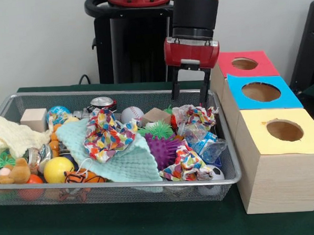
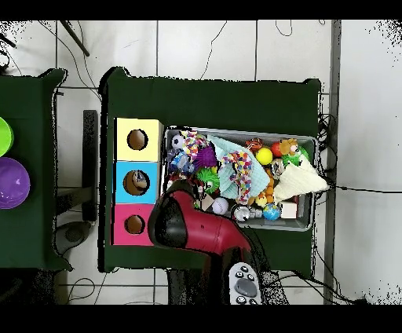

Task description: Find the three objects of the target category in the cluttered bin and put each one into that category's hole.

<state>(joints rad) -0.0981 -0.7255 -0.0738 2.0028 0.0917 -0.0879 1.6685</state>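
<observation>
with the mesh bin heaped low in frame, we lower the spread-fingered, empty gripper straight onto one exposed item, not tangled cloth.

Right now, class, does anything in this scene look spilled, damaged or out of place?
Nothing has spilled: the toys, balls and cloths all sit inside the mesh bin, jumbled as expected. The three boxes stand in a neat row beside it, and the hand hangs open above the bin's far edge.

Cluttered mesh bin beside three holed boxes.
</observation>
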